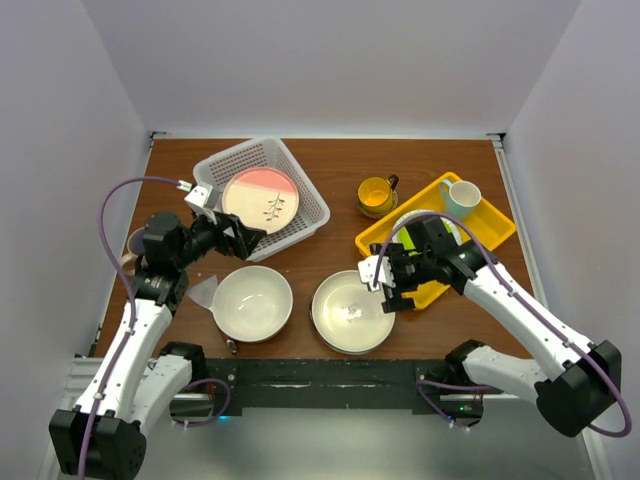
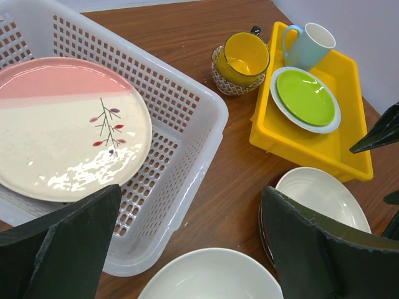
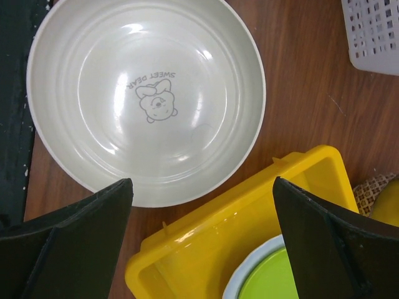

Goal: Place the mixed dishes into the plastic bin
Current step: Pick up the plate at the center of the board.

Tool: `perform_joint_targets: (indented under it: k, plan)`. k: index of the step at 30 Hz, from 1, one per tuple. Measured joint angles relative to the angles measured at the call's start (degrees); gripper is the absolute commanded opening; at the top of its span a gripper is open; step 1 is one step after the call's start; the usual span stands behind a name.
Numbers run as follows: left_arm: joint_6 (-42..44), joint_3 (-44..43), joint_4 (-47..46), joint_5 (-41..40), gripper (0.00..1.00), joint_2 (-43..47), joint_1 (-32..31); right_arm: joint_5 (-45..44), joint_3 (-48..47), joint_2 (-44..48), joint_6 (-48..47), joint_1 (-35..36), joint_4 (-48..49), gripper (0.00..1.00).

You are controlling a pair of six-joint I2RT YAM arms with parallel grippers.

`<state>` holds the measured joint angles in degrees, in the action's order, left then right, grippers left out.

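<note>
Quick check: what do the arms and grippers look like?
The left arm and right arm have white shells, black joints and a looping purple cable each. The left gripper and right gripper are black, with broad flat wedge-shaped fingers.

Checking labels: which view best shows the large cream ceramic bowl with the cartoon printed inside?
The right wrist view: the large cream ceramic bowl is close, its cartoon and lettering readable. The top external view shows the bowl whole, the print only a faint mark. The left wrist view shows part of the bowl, no print.
</note>
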<state>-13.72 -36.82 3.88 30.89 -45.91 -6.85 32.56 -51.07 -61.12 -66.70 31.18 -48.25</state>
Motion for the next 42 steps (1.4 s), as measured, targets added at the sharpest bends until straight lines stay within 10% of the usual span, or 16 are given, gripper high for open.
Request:
perform_joint_targets:
  k: [7,16,20,42]
  plan:
    - [0.00,0.00,0.00,-0.07,1.00,-0.22,0.00,-7.50,-0.98,-2.49,12.33,0.37,6.01,0.98]
    - [0.00,0.00,0.00,-0.15,1.00,-0.26,0.00,-11.96,-2.45,-8.74,25.73,0.42,14.12,0.72]
    - [0.00,0.00,0.00,-0.15,1.00,-0.28,0.00,-9.16,-2.47,-11.21,26.95,0.48,14.64,0.56]
    - [-0.02,0.02,0.00,0.04,1.00,-0.42,0.00,-6.19,-6.91,-26.18,25.03,1.20,16.52,0.43]
